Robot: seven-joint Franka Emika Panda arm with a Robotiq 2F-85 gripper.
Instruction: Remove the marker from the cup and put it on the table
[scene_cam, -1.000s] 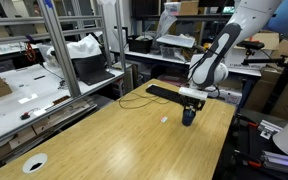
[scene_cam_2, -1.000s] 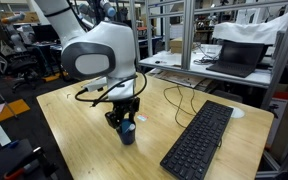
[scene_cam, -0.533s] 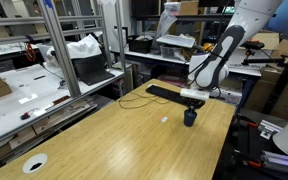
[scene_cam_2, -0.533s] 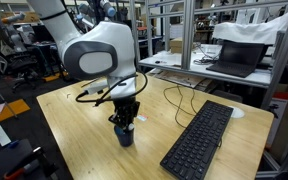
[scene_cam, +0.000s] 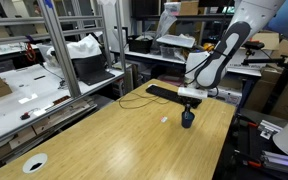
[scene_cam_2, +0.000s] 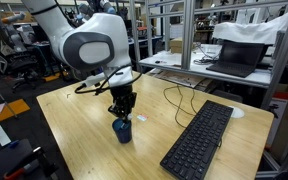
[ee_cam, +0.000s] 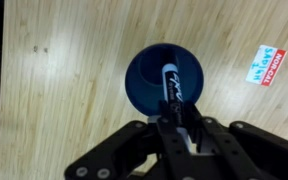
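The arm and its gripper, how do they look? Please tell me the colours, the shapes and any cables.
The arm is white, with thick, rounded, glossy segments and dark sections at some joints. A thin black cable loops loosely beside the wrist. The gripper is black; in the wrist view it is built of angular linked bars. No markings on them are legible.

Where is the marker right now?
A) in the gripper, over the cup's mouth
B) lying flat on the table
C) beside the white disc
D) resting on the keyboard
A: in the wrist view the marker runs from the gripper, which is shut around its upper end, out across the dark opening of the cup.
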